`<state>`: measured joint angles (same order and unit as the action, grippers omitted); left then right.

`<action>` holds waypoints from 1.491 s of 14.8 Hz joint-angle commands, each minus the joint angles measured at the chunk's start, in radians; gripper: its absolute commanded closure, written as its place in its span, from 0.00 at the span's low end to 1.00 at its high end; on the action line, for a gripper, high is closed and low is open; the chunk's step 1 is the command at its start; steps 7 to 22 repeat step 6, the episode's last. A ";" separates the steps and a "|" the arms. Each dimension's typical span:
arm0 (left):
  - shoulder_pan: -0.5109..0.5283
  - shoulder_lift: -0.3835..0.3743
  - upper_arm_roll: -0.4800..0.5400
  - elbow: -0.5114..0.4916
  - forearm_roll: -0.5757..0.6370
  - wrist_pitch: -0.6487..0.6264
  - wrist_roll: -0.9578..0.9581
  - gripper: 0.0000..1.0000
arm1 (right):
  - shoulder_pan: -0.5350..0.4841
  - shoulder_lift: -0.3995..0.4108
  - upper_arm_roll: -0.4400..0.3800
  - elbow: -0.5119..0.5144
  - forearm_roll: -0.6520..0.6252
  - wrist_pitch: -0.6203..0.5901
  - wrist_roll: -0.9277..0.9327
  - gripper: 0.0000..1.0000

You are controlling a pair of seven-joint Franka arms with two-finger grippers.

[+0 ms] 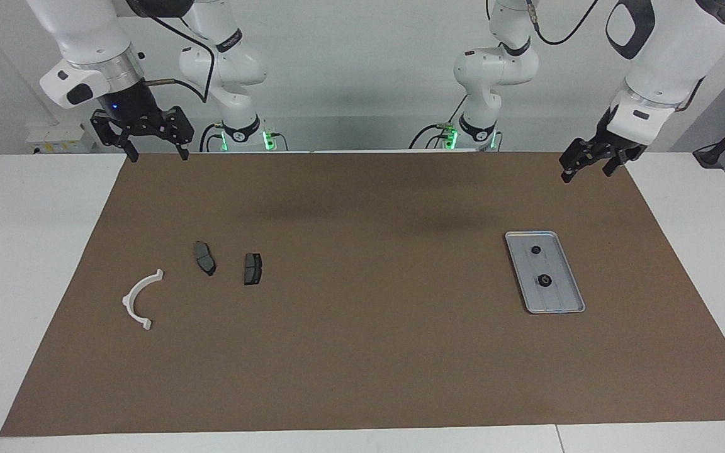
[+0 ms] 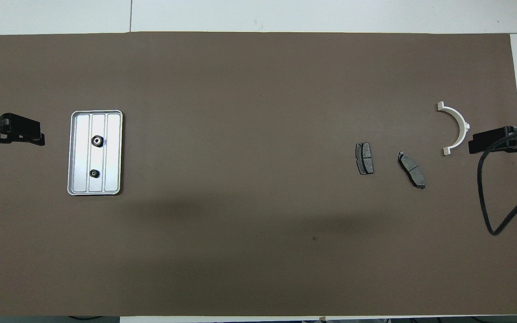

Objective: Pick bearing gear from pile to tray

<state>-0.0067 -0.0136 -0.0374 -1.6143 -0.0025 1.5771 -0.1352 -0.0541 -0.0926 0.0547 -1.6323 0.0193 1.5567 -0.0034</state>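
Observation:
The silver tray (image 1: 565, 297) lies on the brown mat toward the left arm's end, and also shows in the overhead view (image 2: 79, 152). Two small black rings (image 1: 535, 250) (image 1: 544, 280) lie in it. The pile toward the right arm's end holds a white half-ring bracket (image 1: 128, 297) and two dark grey brake-pad pieces (image 1: 204, 258) (image 1: 252, 268). My left gripper (image 1: 584, 172) hangs open and empty in the air over the mat's edge beside the tray. My right gripper (image 1: 156, 154) hangs open and empty over the mat's edge, beside the bracket (image 2: 463, 124) in the overhead view.
The brown mat (image 1: 362, 352) covers most of the white table. A black cable (image 2: 485, 197) loops down from the right arm over the mat's end. Both arm bases stand at the robots' edge of the table.

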 commanded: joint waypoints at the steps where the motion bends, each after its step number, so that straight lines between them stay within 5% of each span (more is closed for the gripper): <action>1: 0.002 0.007 0.004 0.021 -0.013 -0.015 0.016 0.00 | -0.001 -0.022 -0.003 -0.024 0.021 -0.007 -0.010 0.00; 22: 0.002 0.003 -0.004 0.016 -0.014 -0.019 0.016 0.00 | -0.001 -0.022 -0.004 -0.023 0.021 -0.006 -0.009 0.00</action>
